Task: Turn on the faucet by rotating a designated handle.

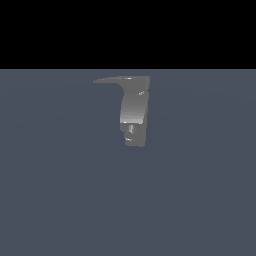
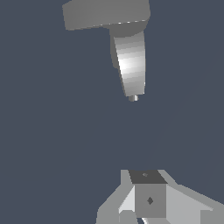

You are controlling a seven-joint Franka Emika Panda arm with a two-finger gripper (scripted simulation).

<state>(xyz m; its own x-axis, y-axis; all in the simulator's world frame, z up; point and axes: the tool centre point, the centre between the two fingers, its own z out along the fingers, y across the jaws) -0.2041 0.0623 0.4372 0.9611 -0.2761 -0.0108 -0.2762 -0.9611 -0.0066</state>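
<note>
The faucet (image 1: 134,107) is a small grey fixture with a curved upright body, standing on the flat blue-grey floor. Its boxy lower end carries a shiny nub (image 1: 131,131). The handle (image 1: 111,80) is a broad flat slab with a blunt end toward the exterior view's left. In the wrist view the faucet (image 2: 131,61) and the broad handle (image 2: 105,15) lie well apart from my gripper (image 2: 149,199). The gripper's fingers sit apart with a gap between them and nothing held. The arm does not show in the exterior view.
A plain blue-grey floor (image 1: 60,190) spreads all around the faucet. A black band fills the top of the exterior view.
</note>
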